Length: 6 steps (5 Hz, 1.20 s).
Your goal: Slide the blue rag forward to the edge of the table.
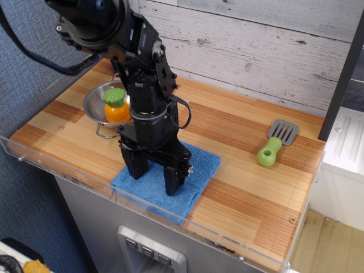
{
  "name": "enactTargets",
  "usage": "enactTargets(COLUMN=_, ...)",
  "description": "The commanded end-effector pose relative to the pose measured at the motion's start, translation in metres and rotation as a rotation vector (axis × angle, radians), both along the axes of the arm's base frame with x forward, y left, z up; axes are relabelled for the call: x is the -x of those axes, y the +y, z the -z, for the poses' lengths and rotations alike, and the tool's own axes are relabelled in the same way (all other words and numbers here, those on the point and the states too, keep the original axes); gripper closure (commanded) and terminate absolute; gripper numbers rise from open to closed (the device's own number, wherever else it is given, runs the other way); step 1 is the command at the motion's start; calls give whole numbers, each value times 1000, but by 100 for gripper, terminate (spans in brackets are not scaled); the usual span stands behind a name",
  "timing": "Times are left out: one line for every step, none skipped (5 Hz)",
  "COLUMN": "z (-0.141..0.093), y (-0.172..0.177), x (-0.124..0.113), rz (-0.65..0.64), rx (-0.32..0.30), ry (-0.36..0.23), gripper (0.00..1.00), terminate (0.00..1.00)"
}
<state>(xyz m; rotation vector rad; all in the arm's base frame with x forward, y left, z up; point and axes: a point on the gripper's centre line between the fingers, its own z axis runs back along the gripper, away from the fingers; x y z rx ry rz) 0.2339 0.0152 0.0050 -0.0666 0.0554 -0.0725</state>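
Blue rag (170, 181) flat on table (250, 193), near corner behind front rim. Gripper (155, 178) pressing down on rag, jaws spread wide. Steel bowl (108, 102) behind rag.

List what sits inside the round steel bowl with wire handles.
Inside the round steel bowl sits one orange toy fruit with a green top. The black robot arm covers the bowl's right side, so anything there is hidden.

Even, fairly bright indoor light; the table (250, 187) shows soft glare along its front acrylic rim, only faint shadows fall, focus is slightly soft throughout, and the far corners look undistorted
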Motion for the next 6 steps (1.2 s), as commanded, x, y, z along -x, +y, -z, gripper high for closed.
enactTargets(z=-34, y=-3, x=-27, rz=9, rx=-4, ry=-144, gripper=0, terminate=0)
enactTargets(z=-55, y=-7, x=-40, rz=16, rx=-2, ry=-210, gripper=0, terminate=0)
enactTargets(z=-68, y=-5, x=-47, rz=4, rx=1, ry=-224, gripper=0, terminate=0)
enactTargets(z=-82, y=-2, x=-49, rz=-36, rx=5, ry=-192, gripper=0, terminate=0)
enactTargets(z=-98, y=1, x=-49, rz=-54, rx=15, ry=-174, gripper=0, terminate=0)
enactTargets(z=-112, y=3, x=-55, rz=-46, rx=-6, ry=-163, gripper=0, terminate=0)
